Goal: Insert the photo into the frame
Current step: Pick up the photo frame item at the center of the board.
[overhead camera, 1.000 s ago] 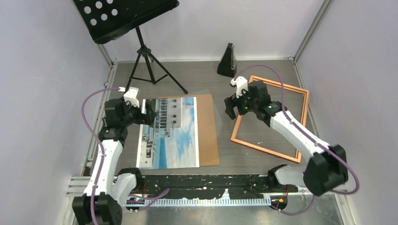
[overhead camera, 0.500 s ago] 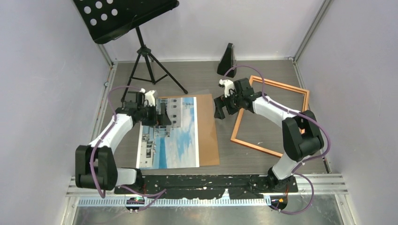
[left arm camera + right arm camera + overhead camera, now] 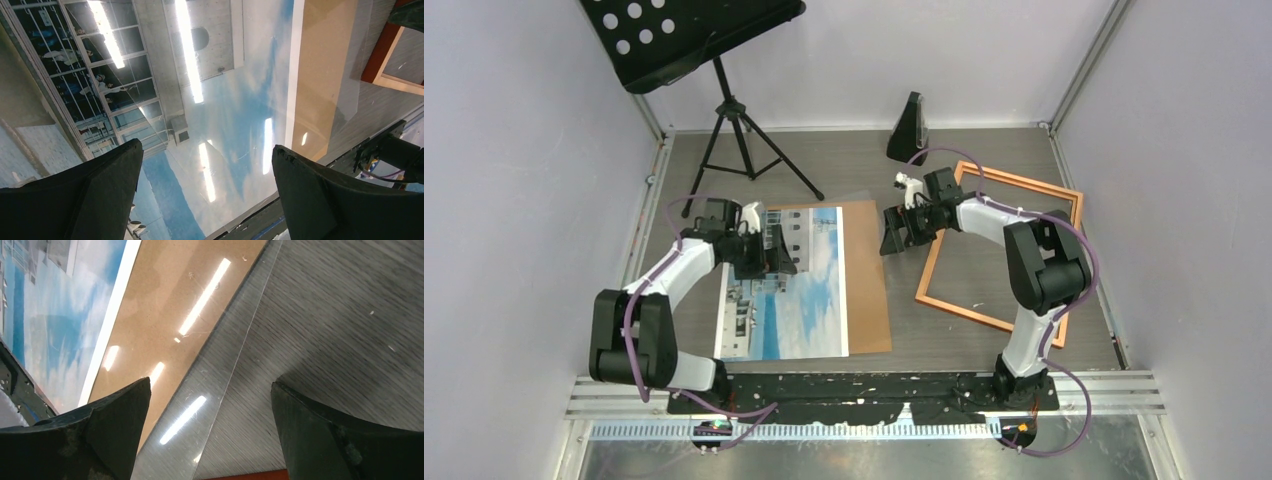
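Note:
The photo point(image 3: 789, 290), a building against blue sky with a white border, lies flat on a brown backing board point(image 3: 871, 285) left of centre. My left gripper point(image 3: 769, 255) hovers open over the photo's upper part; in the left wrist view the photo point(image 3: 225, 100) fills the space between the black fingers point(image 3: 80, 200). The copper-orange frame point(image 3: 974, 315) lies empty on the table at the right. My right gripper point(image 3: 894, 230) is open and low over the board's right edge, between the board point(image 3: 190, 290) and the frame, nothing held.
A clear pane point(image 3: 220, 390) lies over photo and board, its edge jutting past the board onto the grey table point(image 3: 844, 160). A music stand's tripod point(image 3: 744, 140) and a black wedge-shaped object point(image 3: 911, 130) stand at the back. Walls close in on three sides.
My left gripper has moved right, from the photo's left edge to over it. My right gripper has moved left, off the frame to the board's right edge. Both stay open.

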Tool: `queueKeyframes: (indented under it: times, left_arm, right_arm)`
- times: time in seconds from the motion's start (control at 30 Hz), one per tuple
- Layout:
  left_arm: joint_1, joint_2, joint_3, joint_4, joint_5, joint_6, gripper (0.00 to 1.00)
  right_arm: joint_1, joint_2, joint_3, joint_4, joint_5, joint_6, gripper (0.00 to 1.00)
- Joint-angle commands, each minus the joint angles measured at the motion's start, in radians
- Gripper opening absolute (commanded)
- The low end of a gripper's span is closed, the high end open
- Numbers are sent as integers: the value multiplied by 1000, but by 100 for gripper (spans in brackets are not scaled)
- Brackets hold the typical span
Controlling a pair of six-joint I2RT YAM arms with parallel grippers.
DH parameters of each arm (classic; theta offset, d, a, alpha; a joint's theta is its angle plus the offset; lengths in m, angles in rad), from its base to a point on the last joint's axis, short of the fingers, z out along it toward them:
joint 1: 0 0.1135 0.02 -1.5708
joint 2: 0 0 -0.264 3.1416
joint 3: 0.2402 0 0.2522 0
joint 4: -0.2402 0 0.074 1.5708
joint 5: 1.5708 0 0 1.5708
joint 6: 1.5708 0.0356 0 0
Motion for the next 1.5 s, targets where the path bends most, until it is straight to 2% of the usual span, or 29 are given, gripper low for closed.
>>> queueKeyframes:
  times: [0.0, 0.33, 1.13, 1.3, 1.47]
  left_arm:
    - [-5, 0, -31, 41, 26, -41, 99]
    - [-5, 51, -55, 58, -5, -73, 99]
    - [-28, 203, -56, 92, 53, -96, 99]
    - [-30, 214, -57, 94, 57, -96, 99]
    - [-30, 213, -64, 106, 55, -96, 99]
  right_arm:
    - [-10, 24, 29, 5, -60, 15, 97]
    - [-20, 62, 18, 6, -107, 19, 97]
    - [-19, 168, 1, 0, -290, 29, 95]
    - [-26, 182, -1, 3, -354, 28, 90]
    - [-64, 153, -13, 36, -426, 72, 80]
